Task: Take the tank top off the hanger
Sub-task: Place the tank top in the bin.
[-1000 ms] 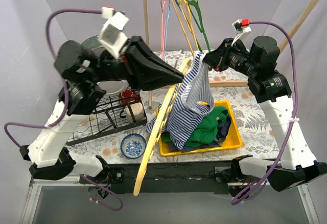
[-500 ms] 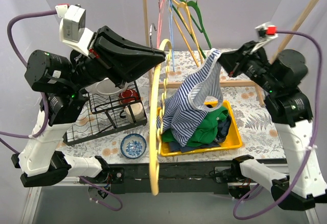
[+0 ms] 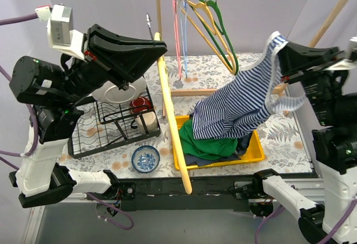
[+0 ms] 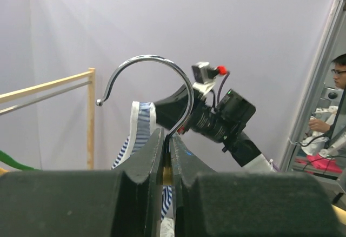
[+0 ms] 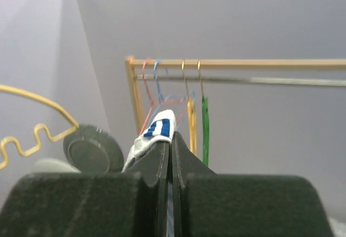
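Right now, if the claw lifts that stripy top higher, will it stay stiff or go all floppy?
Probably floppy: the tank top sags in folds below the right claw, which pinches one edge. It looks light, since that small pinch holds it up. Its bottom hem would likely drag over the clothes in the yellow bin.

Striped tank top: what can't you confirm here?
- Right wrist: blue-and-white striped tank top below the pinch, hidden by the right tool.
- Left wrist: yellow plastic hanger's body, hidden by the left tool.
- Top view: whether the top's hem touches the green clothes; overhead angle hides gaps.
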{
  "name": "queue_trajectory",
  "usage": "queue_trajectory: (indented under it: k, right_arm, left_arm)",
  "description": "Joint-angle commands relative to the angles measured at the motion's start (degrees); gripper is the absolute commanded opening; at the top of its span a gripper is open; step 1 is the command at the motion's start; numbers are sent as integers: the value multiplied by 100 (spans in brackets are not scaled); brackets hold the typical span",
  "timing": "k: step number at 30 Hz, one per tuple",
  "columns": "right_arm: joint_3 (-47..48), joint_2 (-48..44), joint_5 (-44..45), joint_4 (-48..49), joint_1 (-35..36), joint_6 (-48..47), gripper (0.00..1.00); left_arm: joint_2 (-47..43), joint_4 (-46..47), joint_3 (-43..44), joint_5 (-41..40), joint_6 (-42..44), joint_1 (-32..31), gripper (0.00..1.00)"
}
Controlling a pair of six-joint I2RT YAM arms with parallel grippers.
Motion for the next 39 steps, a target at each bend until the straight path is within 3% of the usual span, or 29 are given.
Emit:
queue_trajectory:
  k: [1,5,11,20,26,34,37,39]
  right_arm:
    - [-957,11,-918,285,-7,703,1]
    - [-2388,-349,-1753,909,-7,1512,1]
    - [-2945,-473,-2482,1034,-7,2215,1]
    - [-5123,-1229,-2932,1693,116,3015,1]
    - [-6950,-1388,-2240,2150,879,3262,1]
    - [-7858,-780,-966,2080,2216,3104,4]
    - [-7999,-1139,-675,1896,2260,3130,9]
    - [-7729,-1334,-543,1468,2260,3104,27]
  left_arm:
    - [-269,-134,112,-547,406,-8,0]
    - [-331,-196,103,-662,512,-8,0]
    - [-357,-204,33,-855,670,-17,0]
    - [-392,-187,-2,-1031,811,-17,0]
    - [-445,-82,-229,-1119,829,-17,0]
    - [-454,-20,-319,-1198,811,-17,0]
    - [-489,-11,-327,-1251,837,-8,0]
    - [-498,-11,-336,-1286,863,-17,0]
